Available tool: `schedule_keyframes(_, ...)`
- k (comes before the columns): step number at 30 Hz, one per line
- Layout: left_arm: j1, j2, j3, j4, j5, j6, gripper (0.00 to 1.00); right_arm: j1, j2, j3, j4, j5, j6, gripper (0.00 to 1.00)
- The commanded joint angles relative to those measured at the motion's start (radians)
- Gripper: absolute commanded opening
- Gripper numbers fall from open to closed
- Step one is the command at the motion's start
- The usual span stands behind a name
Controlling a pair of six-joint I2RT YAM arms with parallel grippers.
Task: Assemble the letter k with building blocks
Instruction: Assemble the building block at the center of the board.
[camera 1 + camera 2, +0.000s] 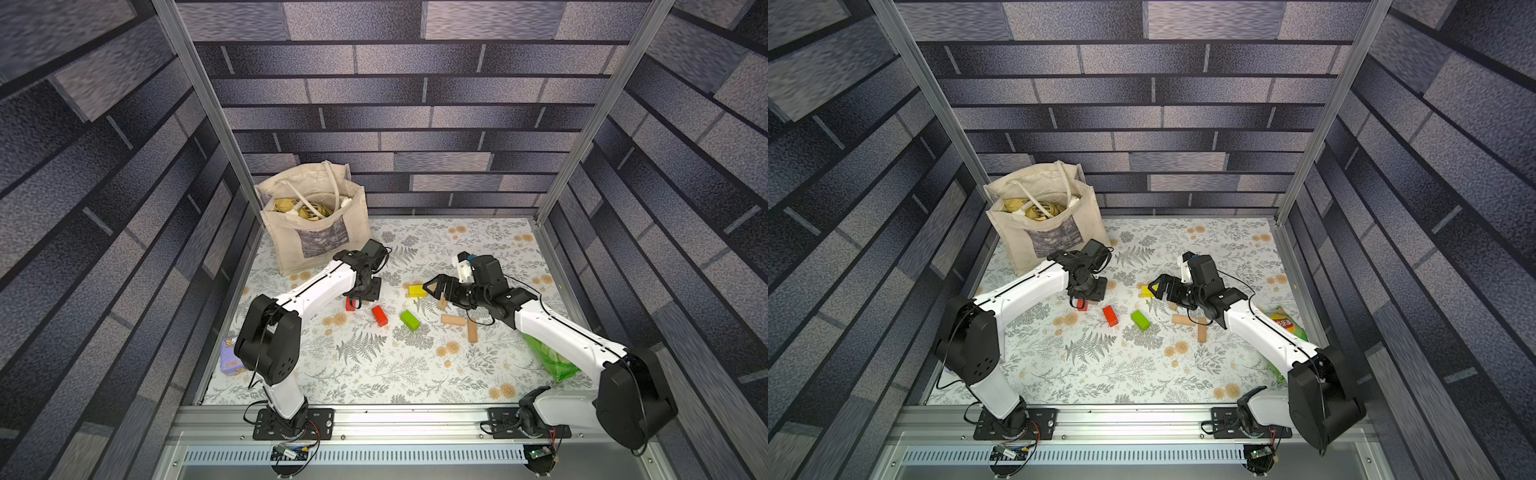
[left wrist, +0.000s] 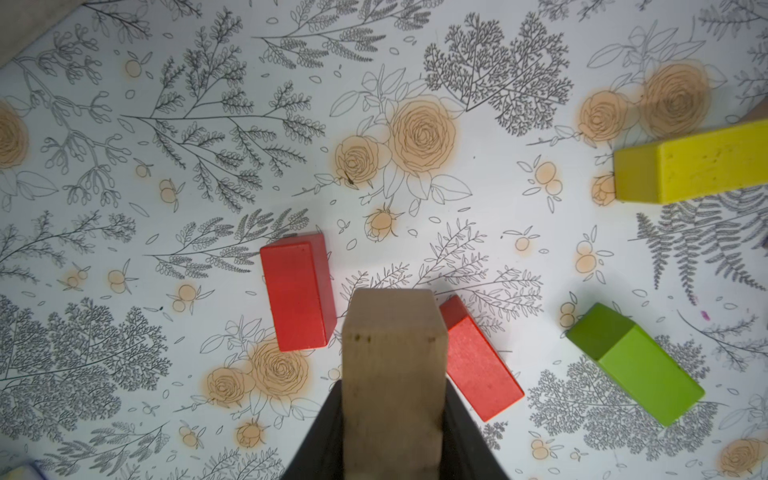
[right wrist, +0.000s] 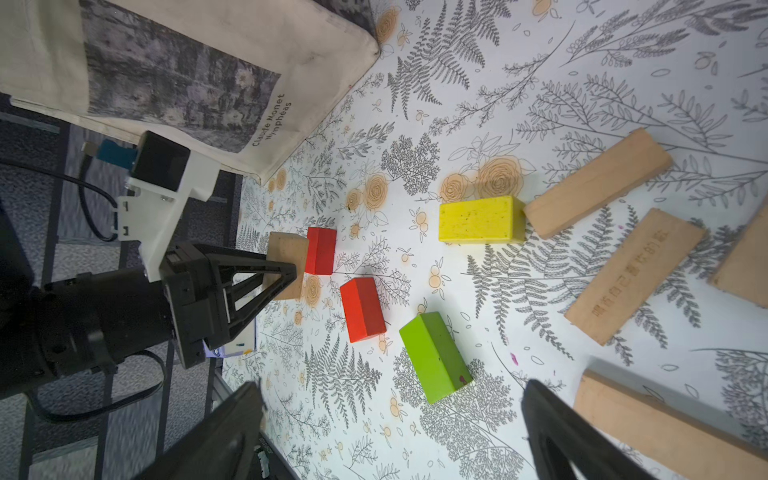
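Left tool [image 2: 393, 386] grips a tan block [image 2: 392, 324] on end just beside a red block [image 2: 297, 291], seemingly to begin the k there. Right tool [image 1: 432, 287] hangs wide and empty near the yellow block [image 1: 417, 290]. No letter lies on the desk [image 2: 124, 208] yet.

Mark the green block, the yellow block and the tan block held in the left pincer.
green block [image 1: 410, 320], in a top view, on its top face.
yellow block [image 3: 478, 219], right wrist view, on its broad face.
tan block [image 2: 392, 395], left wrist view, on its long face.
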Motion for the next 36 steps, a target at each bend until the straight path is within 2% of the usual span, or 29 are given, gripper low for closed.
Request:
schedule_keyframes(1,0.005,-0.054,-0.001,-0.079,-0.016,-0.063,0.24,0.011,0.023,0.043,-0.025,-0.027,0.021,1.0)
schedule_keyframes(15,-0.001,-0.197,-0.242,0.031,-0.037,-0.122,0.25,0.07,0.086,-0.032,0.148,-0.002,0.063,1.0)
schedule_keyframes(25,0.025,-0.274,-0.372,0.085,-0.024,-0.128,0.27,0.153,0.028,-0.092,0.167,0.05,0.116,1.0)
schedule_keyframes(36,0.082,-0.269,-0.434,0.152,0.031,-0.096,0.28,0.23,-0.019,-0.16,0.227,0.084,0.204,1.0)
